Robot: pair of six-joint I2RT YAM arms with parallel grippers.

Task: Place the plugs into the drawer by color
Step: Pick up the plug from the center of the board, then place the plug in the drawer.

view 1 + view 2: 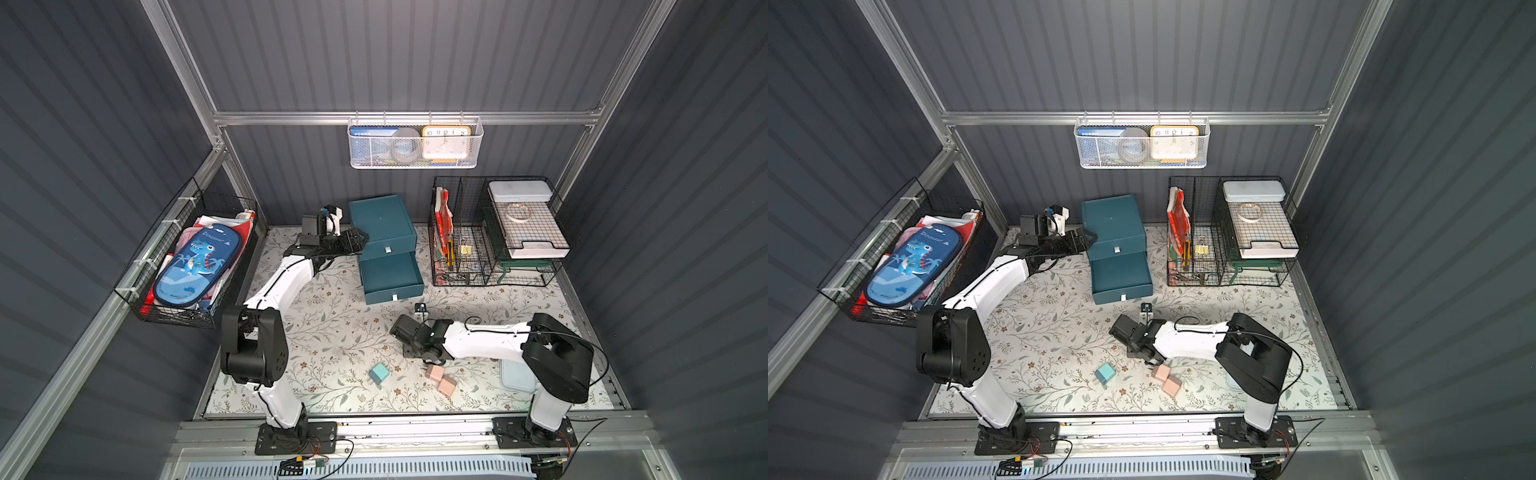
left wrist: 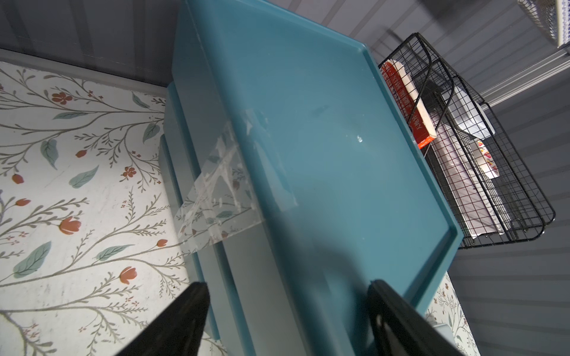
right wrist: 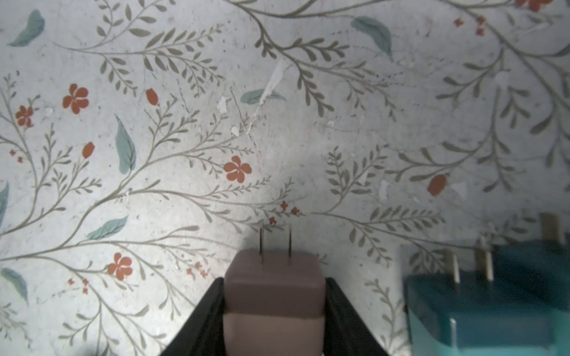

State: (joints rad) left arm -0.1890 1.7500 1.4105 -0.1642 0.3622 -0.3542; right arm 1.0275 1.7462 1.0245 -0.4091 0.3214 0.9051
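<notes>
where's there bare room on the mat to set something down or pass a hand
Widest bare patch: mid mat, between the open drawer, left arm and mint plug. A narrower strip lies between the wire organizer and right arm. Crowded: front right, right claw on a pink plug near two more pink plugs; back left, left claw by the drawer cabinet.

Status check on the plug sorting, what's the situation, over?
Left gripper open beside the cabinet. Right gripper shut on a pink plug. One drawer pulled open. Mint plugs right alongside, two more pink plugs and another mint plug nearby.
</notes>
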